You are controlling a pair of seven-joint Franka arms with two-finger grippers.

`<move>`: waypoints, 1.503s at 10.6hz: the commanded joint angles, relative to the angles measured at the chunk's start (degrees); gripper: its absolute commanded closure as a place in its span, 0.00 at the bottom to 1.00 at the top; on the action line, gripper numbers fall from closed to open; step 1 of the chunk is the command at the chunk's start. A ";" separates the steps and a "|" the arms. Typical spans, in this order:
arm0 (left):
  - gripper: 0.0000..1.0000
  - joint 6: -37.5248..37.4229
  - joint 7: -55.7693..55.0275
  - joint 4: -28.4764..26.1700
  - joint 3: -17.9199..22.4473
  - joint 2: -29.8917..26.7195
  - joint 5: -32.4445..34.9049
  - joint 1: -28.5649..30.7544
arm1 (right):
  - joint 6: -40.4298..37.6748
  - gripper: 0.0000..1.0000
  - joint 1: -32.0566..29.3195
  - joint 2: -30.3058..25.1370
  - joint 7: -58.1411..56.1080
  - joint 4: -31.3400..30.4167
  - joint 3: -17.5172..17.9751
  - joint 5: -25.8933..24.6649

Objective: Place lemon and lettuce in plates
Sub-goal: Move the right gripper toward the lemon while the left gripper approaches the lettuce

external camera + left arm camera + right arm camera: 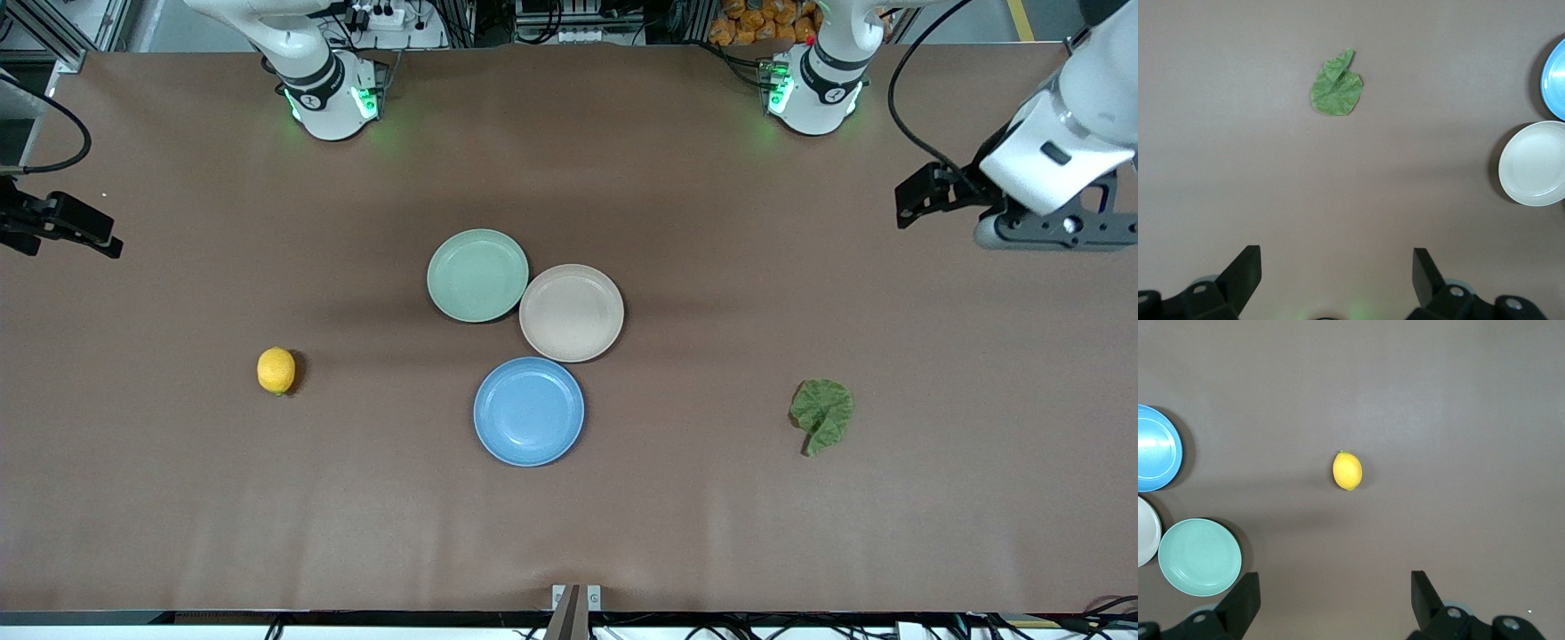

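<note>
The yellow lemon [276,370] lies on the table toward the right arm's end; it also shows in the right wrist view [1347,471]. The dark-green lettuce [822,411] lies flat toward the left arm's end and shows in the left wrist view [1336,90]. The sky-blue plate [529,412] and the beige-pink plate [571,312] sit empty mid-table, touching each other. My left gripper [916,200] [1336,257] is open and empty, up in the air above bare table. My right gripper [89,233] [1335,580] is open and empty, high above bare table.
A mint-green plate [477,275] sits empty beside the beige-pink one, farther from the front camera than the blue one. The brown table runs wide around the plates. The arm bases [329,98] stand along the table's edge farthest from the front camera.
</note>
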 commanded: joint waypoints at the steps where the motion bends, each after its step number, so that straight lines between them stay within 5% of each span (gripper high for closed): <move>1: 0.00 2.03 0.38 1.62 0.32 3.73 -0.85 -0.06 | -0.42 0.00 -1.02 -0.24 -0.05 -1.41 0.58 -0.02; 7: 0.00 9.07 0.91 3.47 0.67 12.70 -0.67 -0.15 | 7.73 0.00 -1.11 0.29 -0.40 -10.72 0.67 0.59; 16: 0.00 19.76 0.29 2.59 0.58 24.66 3.46 0.55 | 34.98 0.00 -1.47 1.42 -3.04 -31.99 0.85 0.68</move>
